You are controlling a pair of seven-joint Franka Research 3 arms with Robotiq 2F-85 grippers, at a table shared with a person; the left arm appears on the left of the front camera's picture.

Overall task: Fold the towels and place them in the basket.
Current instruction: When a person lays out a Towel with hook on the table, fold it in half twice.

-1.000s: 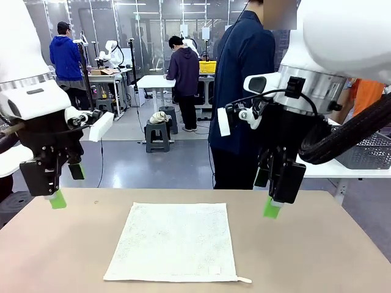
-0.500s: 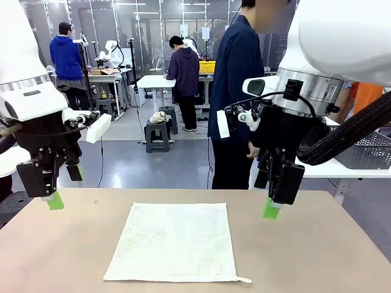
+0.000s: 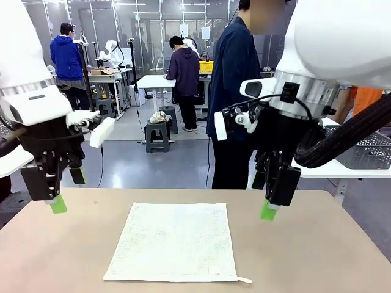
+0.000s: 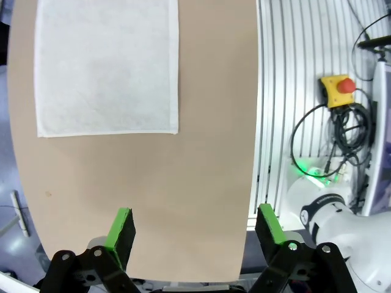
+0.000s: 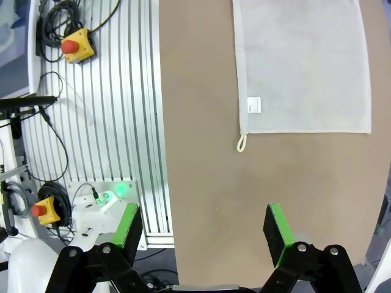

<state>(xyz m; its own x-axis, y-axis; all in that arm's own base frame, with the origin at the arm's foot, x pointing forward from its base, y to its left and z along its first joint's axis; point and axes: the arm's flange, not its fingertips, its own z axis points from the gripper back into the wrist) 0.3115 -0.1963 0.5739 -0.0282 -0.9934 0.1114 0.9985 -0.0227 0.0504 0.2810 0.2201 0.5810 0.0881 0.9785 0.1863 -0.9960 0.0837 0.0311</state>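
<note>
Towel [image 3: 173, 241] lies flat, not yet folded, in the middle of the table [image 3: 317, 256]. I hold my left fingers [image 4: 122, 226] and right fingers [image 5: 275, 227] released, empty, one above each side, ready for its corners.

Towel [image 3: 173, 242] flat on table [image 3: 317, 256] between left end effector [image 3: 68, 190] and right end effector [image 3: 264, 195].

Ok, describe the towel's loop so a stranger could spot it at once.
On the tan table, one cream-white towel lies flat. At its near corner on the robot's right, the loop pokes out past the hem. No other corner has one.
</note>
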